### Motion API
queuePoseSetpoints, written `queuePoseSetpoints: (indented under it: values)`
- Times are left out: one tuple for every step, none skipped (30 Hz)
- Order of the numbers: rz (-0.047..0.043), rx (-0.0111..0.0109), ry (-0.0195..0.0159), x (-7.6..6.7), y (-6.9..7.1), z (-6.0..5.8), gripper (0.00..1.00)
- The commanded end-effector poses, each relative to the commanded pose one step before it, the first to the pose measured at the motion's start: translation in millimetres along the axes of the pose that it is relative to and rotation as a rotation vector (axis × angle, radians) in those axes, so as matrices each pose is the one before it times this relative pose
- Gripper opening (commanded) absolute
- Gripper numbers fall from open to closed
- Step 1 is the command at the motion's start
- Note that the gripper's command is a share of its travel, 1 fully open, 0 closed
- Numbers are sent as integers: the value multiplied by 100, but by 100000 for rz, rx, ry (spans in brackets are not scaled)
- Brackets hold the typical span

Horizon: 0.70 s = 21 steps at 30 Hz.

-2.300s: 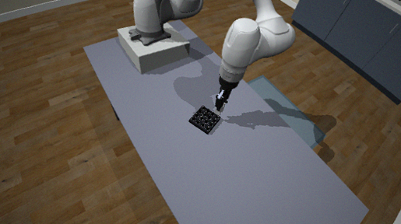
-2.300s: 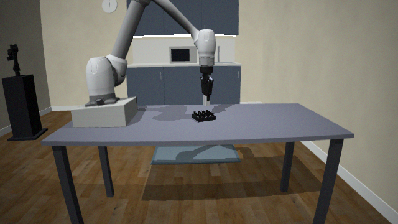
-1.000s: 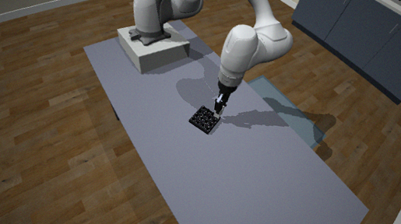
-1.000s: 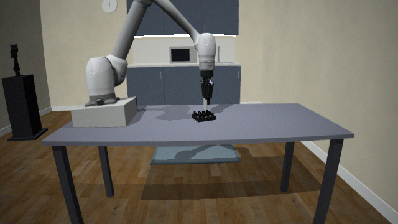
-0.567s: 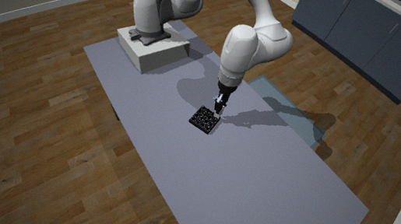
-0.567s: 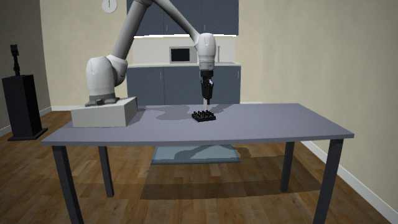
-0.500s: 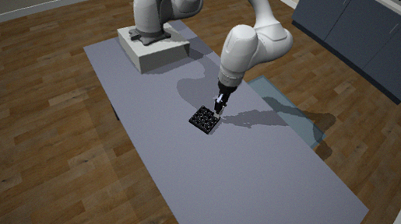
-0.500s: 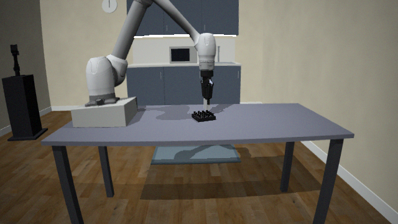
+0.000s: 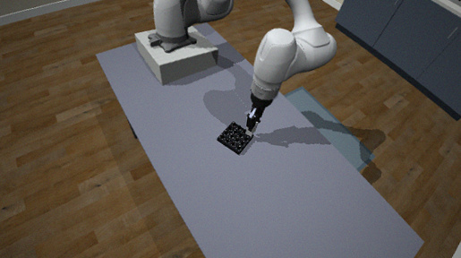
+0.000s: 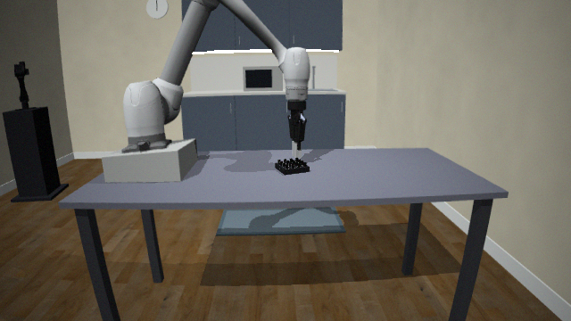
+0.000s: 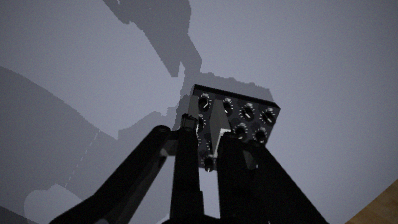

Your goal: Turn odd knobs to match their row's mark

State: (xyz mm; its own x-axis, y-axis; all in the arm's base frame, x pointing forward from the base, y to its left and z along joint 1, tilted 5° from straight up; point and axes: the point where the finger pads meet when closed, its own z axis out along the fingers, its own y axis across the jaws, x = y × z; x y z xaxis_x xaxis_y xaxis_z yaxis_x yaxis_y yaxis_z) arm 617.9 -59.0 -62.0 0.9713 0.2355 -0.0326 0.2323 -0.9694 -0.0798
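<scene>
The black knob box [image 9: 228,147] [image 10: 292,171] [image 11: 235,94] stands on the table with its rows of black knobs upward. My gripper [image 9: 250,132] [image 10: 296,157] [image 11: 203,109] points down at the box's far edge in the exterior view, its pale fingertips close to knob height. The fingers stand a narrow gap apart; a knob [image 11: 201,122] shows partly between them, and I see no grip on it. Another knob [image 11: 204,102] lies just past the tips. The fingers hide several knobs. Names, the socket and most white lines are too small or dark to read.
The grey table [image 9: 291,210] [image 10: 379,178] carries the arm's pale base block [image 9: 185,66] [image 10: 143,167] away from the box. Neighbouring knobs [image 11: 227,106] [image 11: 240,131] stand close beside the right finger. The arm's shadow falls across the table around the box.
</scene>
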Motion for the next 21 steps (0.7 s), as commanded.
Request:
queuePoseSetpoints:
  values:
    - [-3, 14, 21, 3, -4, -3, 12]
    - [0, 0, 0, 0, 0, 13, 12]
    - [0, 0, 0, 0, 0, 20, 12]
    - [0, 0, 0, 0, 0, 28, 12]
    - [0, 0, 0, 0, 0, 37, 12]
    - [0, 0, 0, 0, 0, 46, 12]
    - [0, 0, 0, 0, 0, 55, 12]
    - [0, 0, 0, 0, 0, 63, 12]
    - [0, 0, 0, 0, 0, 70, 12]
    - [0, 0, 0, 0, 0, 77, 12]
    - [0, 0, 0, 0, 0, 81, 12]
    - [0, 0, 0, 0, 0, 85, 12]
    - [0, 0, 0, 0, 0, 87, 12]
    - [0, 0, 0, 0, 0, 87, 12]
    - [0, 0, 0, 0, 0, 0, 12]
    - [0, 0, 0, 0, 0, 0, 12]
    - [0, 0, 0, 0, 0, 86, 12]
    - [0, 0, 0, 0, 0, 84, 12]
    - [0, 0, 0, 0, 0, 79, 12]
    - [0, 0, 0, 0, 0, 74, 12]
    - [0, 0, 0, 0, 0, 68, 12]
